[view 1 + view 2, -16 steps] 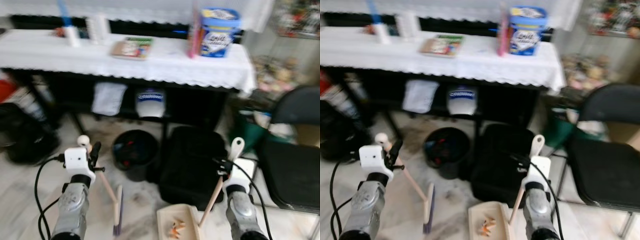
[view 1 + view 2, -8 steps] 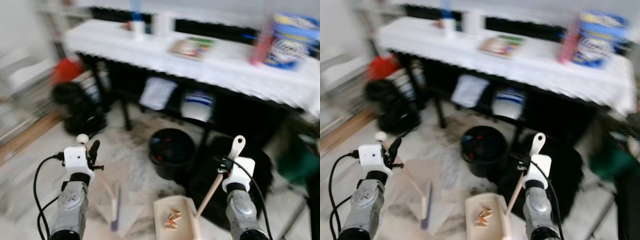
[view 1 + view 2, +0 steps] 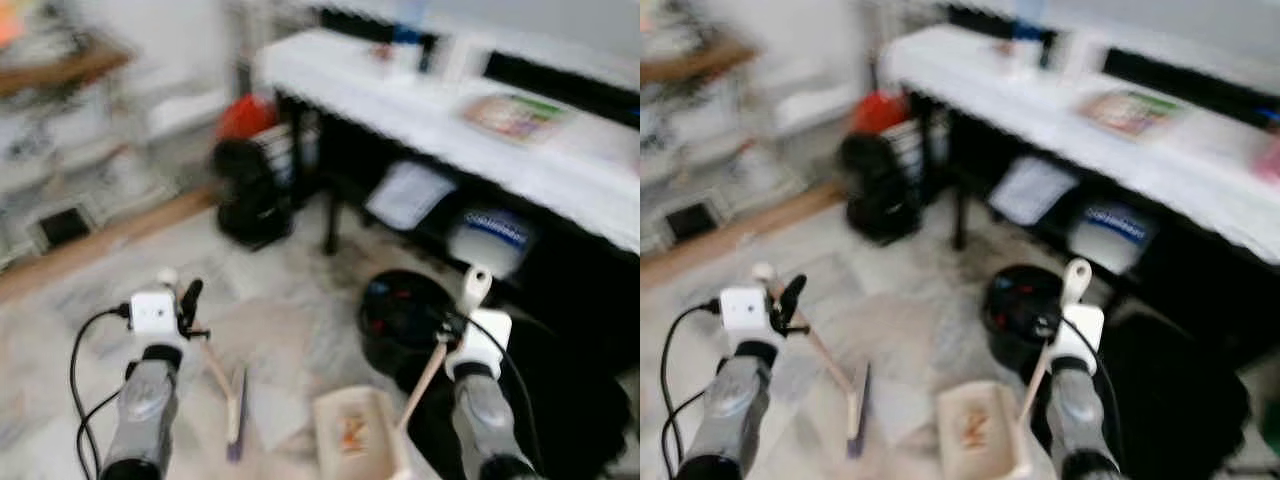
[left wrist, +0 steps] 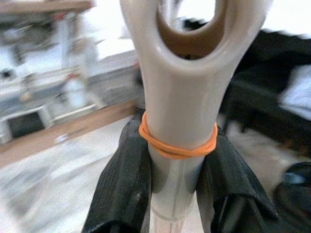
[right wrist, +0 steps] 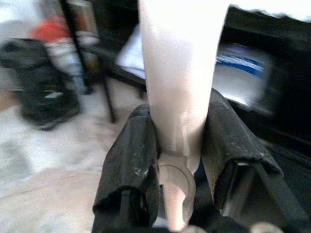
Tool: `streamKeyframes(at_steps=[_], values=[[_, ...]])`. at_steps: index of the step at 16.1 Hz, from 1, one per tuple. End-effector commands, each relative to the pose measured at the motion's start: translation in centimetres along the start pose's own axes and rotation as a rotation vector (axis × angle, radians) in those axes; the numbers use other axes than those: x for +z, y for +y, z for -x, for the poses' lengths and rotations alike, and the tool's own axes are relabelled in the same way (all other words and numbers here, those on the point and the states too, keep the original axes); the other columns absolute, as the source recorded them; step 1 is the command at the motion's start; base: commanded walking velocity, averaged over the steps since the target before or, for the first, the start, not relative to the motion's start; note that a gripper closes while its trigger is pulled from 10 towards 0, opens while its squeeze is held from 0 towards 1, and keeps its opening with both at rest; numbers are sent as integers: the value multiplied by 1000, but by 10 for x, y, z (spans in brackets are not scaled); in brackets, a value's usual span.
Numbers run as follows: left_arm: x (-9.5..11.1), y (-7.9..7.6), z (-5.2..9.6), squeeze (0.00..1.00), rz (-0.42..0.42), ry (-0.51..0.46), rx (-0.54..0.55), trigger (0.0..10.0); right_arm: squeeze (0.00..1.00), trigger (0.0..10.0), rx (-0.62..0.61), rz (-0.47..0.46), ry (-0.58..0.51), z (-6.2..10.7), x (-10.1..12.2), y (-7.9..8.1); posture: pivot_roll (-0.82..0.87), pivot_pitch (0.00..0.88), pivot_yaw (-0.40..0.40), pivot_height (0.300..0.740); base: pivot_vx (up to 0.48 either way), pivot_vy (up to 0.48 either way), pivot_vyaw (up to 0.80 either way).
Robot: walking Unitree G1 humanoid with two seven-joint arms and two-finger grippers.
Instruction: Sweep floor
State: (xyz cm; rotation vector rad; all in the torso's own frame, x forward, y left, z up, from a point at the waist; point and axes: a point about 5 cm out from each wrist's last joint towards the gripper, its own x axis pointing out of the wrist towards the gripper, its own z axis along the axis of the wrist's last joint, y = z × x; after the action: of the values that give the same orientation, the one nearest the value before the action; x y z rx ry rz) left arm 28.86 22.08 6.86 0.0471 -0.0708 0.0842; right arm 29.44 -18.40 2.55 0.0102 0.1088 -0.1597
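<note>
Marble floor (image 3: 290, 340), pale and veined, blurred frames. Landmark: black bin (image 3: 400, 315) on the floor in front of the white-clothed table (image 3: 470, 135).

Progress: dustpan (image 3: 355, 440) sits low just in front of the bin with a small orange-brown heap of debris (image 3: 352, 435) in it, so judged some sweeping already done and collected. Debris not yet tipped into the bin. Floor around looks mostly clean; blur hides small dirt, cannot tell what is left.

Hands: left gripper (image 4: 177, 194) clenched on the brush handle (image 4: 180, 121), both black fingers (image 4: 121, 189) pressed on it below an orange rubber band (image 4: 177, 143). Brush head (image 3: 237, 415) hangs down near the floor, well to the left of the bin. Right gripper (image 5: 180, 155) clamped on the dustpan handle (image 5: 180, 73), which rises just in front of the bin.

Room to move: open floor lies left of the bin, toward a wooden strip (image 3: 110, 235) and blurred shelving (image 3: 60, 120) beyond. Behind and right of the bin it is tight: table legs, a dark bag (image 3: 255, 195) and red item (image 3: 245, 115) to its left under the table end, black bulk (image 3: 560, 400) to its right. Dustpan edge is near the bin rim; judged risk of knocking it when lifting to empty.
</note>
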Motion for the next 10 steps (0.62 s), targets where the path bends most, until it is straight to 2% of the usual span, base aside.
streamKeyframes(at_steps=[1, 10], values=[[10, -2, -5, 0, -22, -44, -13, 10000, 0, 10000, -13, -12, -39, -2, 6, -4, -14, 0, -23, 740, 0, 0, 794], [8, 1, -4, 0, -38, -34, -15, 10000, 0, 10000, -21, -42, -37, -1, 5, -5, -13, 0, -13, 740, 0, 0, 794]])
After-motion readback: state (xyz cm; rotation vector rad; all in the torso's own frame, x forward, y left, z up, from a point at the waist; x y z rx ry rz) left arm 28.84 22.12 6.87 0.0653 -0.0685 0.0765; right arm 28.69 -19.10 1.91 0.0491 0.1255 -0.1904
